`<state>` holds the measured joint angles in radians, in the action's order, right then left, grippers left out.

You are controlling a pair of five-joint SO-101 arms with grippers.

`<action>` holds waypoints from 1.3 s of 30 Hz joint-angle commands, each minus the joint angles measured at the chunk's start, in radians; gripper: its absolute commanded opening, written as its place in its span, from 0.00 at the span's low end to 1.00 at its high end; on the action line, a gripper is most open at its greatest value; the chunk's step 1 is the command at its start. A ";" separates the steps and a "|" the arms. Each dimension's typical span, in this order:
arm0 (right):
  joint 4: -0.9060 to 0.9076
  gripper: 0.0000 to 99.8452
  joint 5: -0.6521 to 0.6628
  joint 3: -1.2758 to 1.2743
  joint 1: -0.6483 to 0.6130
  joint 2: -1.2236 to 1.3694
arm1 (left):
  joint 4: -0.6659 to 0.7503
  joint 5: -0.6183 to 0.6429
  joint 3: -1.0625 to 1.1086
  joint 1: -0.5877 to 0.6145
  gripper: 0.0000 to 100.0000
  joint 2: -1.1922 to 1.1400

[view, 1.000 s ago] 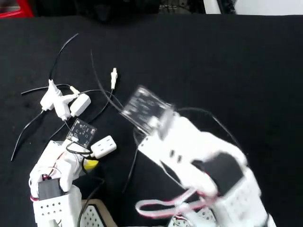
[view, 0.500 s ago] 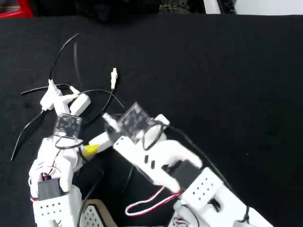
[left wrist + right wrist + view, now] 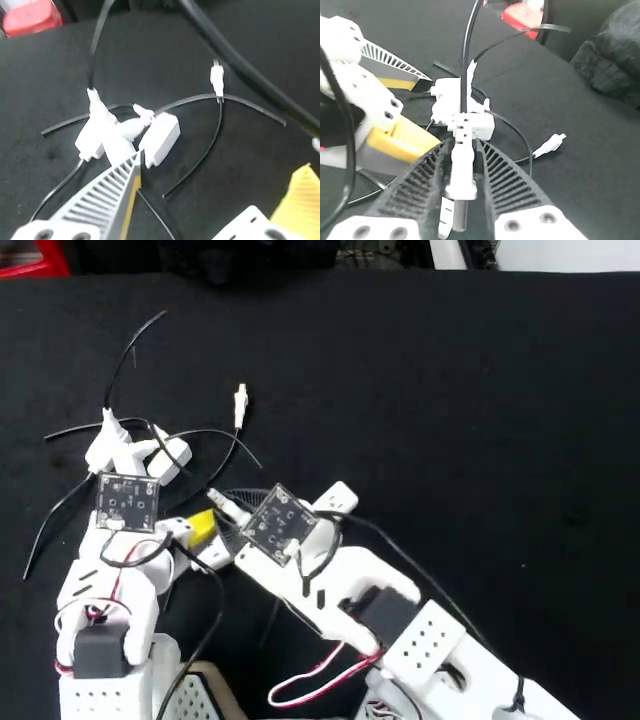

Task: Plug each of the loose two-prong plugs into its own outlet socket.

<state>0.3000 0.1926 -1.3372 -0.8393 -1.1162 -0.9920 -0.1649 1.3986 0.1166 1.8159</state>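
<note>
My right gripper [image 3: 462, 145] is shut on a white two-prong plug [image 3: 462, 172] whose black cord [image 3: 466, 60] runs up and away. In the high view that plug [image 3: 224, 505] sits at the right gripper [image 3: 228, 512], just beside the yellow finger [image 3: 200, 528] of my left gripper [image 3: 178, 515]. The left gripper [image 3: 220, 165] is open and holds nothing. Beyond it lies a white cluster of an outlet block [image 3: 160, 136] and plugs [image 3: 100, 137]. A loose white plug [image 3: 240, 397] on a black cord lies farther back.
Thin black cords [image 3: 130, 340] loop over the black table [image 3: 480, 390] around the cluster [image 3: 130, 452]. The two arms stand close together at the front left. A red object [image 3: 32, 15] sits at the table's far edge.
The right arm has swung left with the plug until it is next to the left gripper. The left wrist has turned left toward the white cluster.
</note>
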 commanded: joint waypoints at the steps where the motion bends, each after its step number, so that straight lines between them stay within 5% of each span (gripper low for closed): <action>1: -0.006 0.01 0.009 -0.002 -0.009 0.007 | 0.015 0.040 -0.105 -0.059 0.44 0.008; 8: 0.002 0.01 0.009 -0.004 -0.005 0.005 | 0.048 0.038 -0.128 -0.133 0.44 0.009; 12: 0.089 0.01 0.009 0.054 0.043 -0.001 | 0.097 -0.035 -0.101 -0.038 0.42 0.008; 16: 0.181 0.01 0.009 0.113 0.058 -0.001 | 0.149 -0.097 -0.028 0.024 0.30 0.008; 21: 0.198 0.01 0.009 0.114 0.020 0.002 | 0.212 -0.046 0.025 0.024 0.18 0.008; 26: 0.198 0.01 0.009 0.114 0.017 0.001 | 0.235 0.011 0.025 0.021 0.22 0.008; 39: 0.190 0.01 0.009 0.111 0.017 0.007 | 0.192 0.094 -0.050 -0.231 0.22 0.008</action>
<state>0.4948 0.1941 -1.2835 -0.8101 -1.1070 -0.7818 -0.0821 1.4246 -0.0568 1.8174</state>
